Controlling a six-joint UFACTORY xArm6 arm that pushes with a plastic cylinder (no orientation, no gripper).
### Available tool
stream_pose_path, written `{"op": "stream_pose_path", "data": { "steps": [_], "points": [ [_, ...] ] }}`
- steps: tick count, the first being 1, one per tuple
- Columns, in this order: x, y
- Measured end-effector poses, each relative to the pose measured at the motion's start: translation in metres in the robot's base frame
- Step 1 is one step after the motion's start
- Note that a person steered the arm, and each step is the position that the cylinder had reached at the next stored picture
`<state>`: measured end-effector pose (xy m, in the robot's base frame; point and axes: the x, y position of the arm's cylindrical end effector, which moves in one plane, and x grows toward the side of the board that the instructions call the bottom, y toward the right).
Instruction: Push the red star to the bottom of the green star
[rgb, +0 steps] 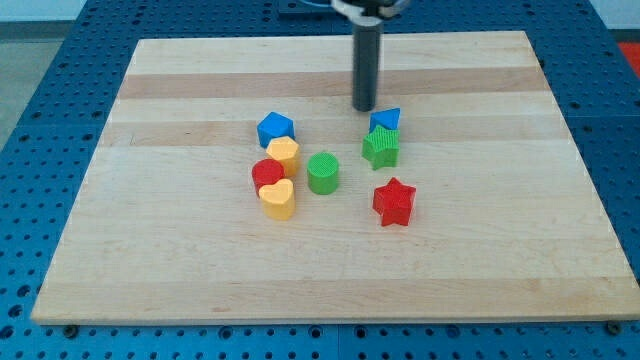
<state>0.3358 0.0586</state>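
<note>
The red star (394, 202) lies on the wooden board (180, 260), below the green star (381, 147) and slightly to its right, with a gap between them. A blue block (385, 120) touches the green star's top edge. My tip (364, 108) is just up and left of that blue block, above the green star, and well above the red star. It touches no block that I can see.
A cluster sits left of centre: a blue pentagon-like block (275, 128), a yellow block (284, 153), a red round block (267, 175), a yellow heart (278, 199). A green cylinder (323, 172) stands between the cluster and the stars.
</note>
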Motion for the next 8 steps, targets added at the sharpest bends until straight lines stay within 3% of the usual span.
{"op": "stream_pose_path", "data": {
  "steps": [1,2,4,6,8],
  "points": [
    [-0.013,0.061],
    [-0.016,0.077],
    [0.054,0.122],
    [0.177,0.130],
    [0.189,0.130]
  ]
}}
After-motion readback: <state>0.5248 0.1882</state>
